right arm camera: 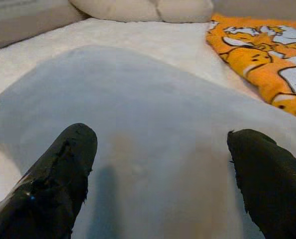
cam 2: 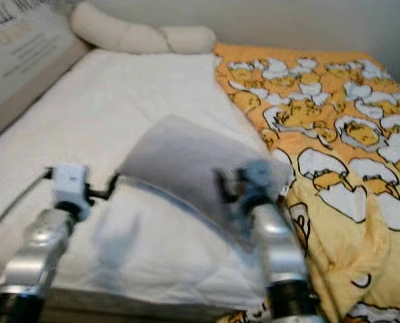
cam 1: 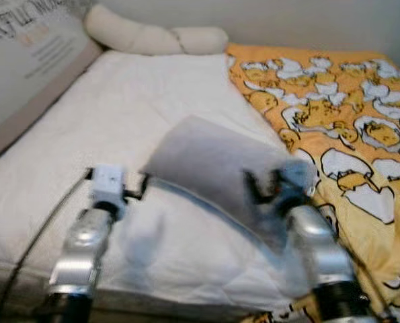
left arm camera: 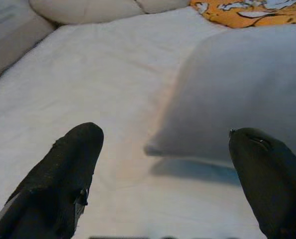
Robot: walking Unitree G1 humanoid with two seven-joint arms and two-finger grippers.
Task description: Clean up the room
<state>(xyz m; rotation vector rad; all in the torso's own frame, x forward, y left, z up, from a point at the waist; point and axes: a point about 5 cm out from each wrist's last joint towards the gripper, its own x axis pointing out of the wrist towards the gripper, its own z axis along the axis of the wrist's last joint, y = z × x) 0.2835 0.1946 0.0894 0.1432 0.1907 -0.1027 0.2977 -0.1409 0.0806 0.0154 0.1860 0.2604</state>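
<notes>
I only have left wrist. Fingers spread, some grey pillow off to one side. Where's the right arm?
Observer: The right gripper is at the grey pillow, over its near right part, fingers spread with the pillow between them.
Operator: Gripped?
Observer: Not that I can see. The right wrist view shows both fingers apart with pillow fabric between them.
Operator: What's beyond the pillow on the right?
Observer: An orange blanket with a white and yellow cartoon print covers the right side of the bed.
Operator: And my left gripper?
Observer: The left gripper sits over the white quilt, just left of the pillow's corner.

Silver arms (cam 1: 85,249), black-fingered pincers (left arm camera: 162,174).
</notes>
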